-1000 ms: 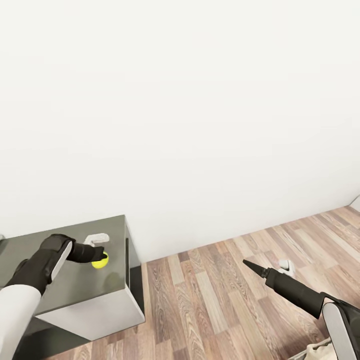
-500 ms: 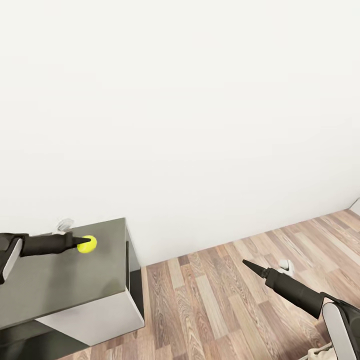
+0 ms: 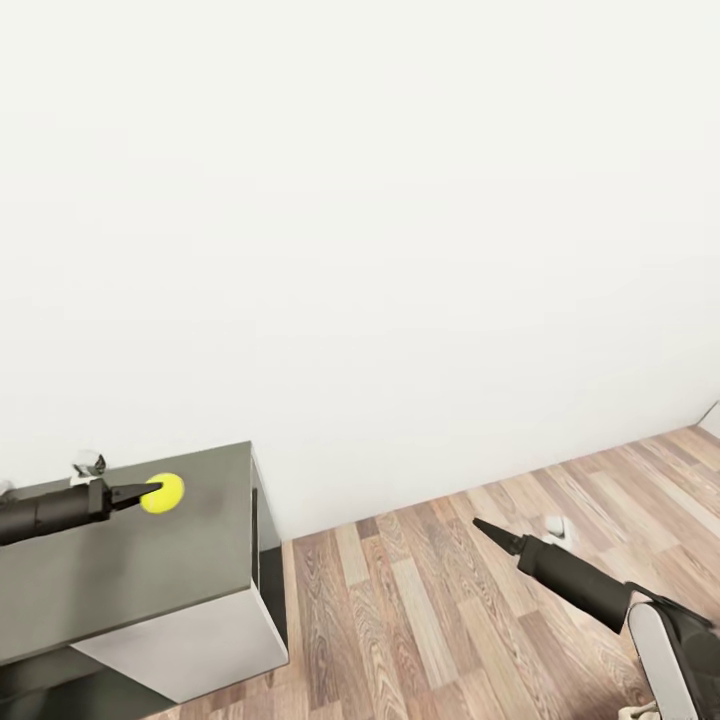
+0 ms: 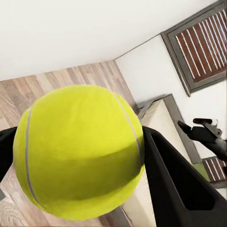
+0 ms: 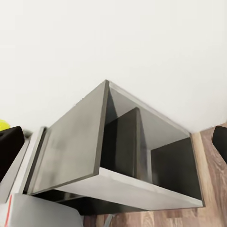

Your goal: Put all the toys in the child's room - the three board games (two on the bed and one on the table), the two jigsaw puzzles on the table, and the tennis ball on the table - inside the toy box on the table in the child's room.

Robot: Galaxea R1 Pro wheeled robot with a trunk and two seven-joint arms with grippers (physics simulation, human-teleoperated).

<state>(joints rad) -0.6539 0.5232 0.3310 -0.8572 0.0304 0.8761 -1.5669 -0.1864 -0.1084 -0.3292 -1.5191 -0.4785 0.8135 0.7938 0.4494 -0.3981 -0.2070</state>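
— Ball status? Quick.

— Tennis ball (image 3: pixel 162 493) is pinched in the left gripper (image 3: pixel 148 492), jaws clamped on either side of it. Held up in the air over the dark grey corner section of the counter (image 3: pixel 150 560), not resting on it. In the left wrist view the ball (image 4: pixel 80 151) sits huge between the two black fingers (image 4: pixel 175 184).

— Arm pose?

— Left arm comes in level from the left edge of the head view, dark forearm, fingertips pointing right toward the ball.

— Right side?

— Right gripper (image 3: pixel 480 526) hangs out over the wood plank floor (image 3: pixel 420 600), well apart from the counter, pointing up and left. Jaws are wide open, nothing between them.

— Anything else near it?

— Small white thing mounted on the right arm by the gripper, too small to tell what. White wall (image 3: pixel 400 250) behind everything.

— Right wrist view?

— Looks at the counter end from the side: dark top, open cubby with a divider (image 5: pixel 137 146), white panel below. Sliver of yellow-green at the edge (image 5: pixel 3 125), beside a black finger.
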